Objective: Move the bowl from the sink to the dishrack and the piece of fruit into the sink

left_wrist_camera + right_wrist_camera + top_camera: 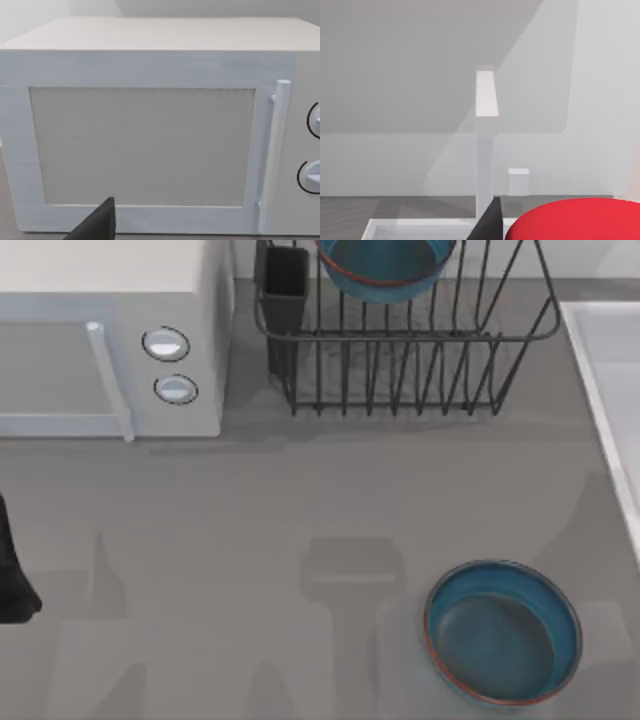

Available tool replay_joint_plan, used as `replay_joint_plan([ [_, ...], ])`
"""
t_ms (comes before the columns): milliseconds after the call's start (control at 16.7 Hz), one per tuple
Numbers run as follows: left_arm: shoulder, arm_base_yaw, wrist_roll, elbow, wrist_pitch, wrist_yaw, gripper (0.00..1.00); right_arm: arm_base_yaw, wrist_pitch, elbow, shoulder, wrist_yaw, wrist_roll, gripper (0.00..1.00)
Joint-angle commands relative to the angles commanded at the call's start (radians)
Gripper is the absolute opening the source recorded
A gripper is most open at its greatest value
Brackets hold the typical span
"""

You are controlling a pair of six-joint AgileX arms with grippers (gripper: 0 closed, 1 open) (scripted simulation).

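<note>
While the grey table (pixel 300 520) lies broad and bare mid-surface, the bowl (pixel 385 268) sits in the dishrack (pixel 400 350) at the far edge, cut off above. A shallow blue dish (pixel 503 632) rests near the near right corner. The sink (pixel 610 390) rim lines the right edge. In the right wrist view, the piece of fruit (pixel 575 220) looms red beside a dark finger; whether the right claw grips it, I cannot tell. A microwave (pixel 110 340) fills the far left corner; the left arm (pixel 12 570) is parked at the left edge, its claw's opening unclear.

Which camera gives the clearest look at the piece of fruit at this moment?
The right wrist view: the red piece of fruit bulks large close to the lens, beside a dark fingertip, with the sink rim and its faucet beyond. The top view gives the dishrack, bowl and shallow dish instead; the left wrist view faces the microwave.
</note>
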Motion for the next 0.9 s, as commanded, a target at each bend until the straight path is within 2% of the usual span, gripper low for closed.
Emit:
replay_joint_plan([
  [540,0.000,0.000,0.000,0.000,0.000,0.000,1.00,0.000,0.591,-0.078,0.492,0.000,-0.002,0.00],
  [720,0.000,0.000,0.000,0.000,0.000,0.000,1.00,0.003,0.697,-0.098,0.589,0.004,-0.003,0.00],
  [900,0.000,0.000,0.000,0.000,0.000,0.000,1.00,0.004,0.716,-0.102,0.607,0.005,-0.004,0.00],
])
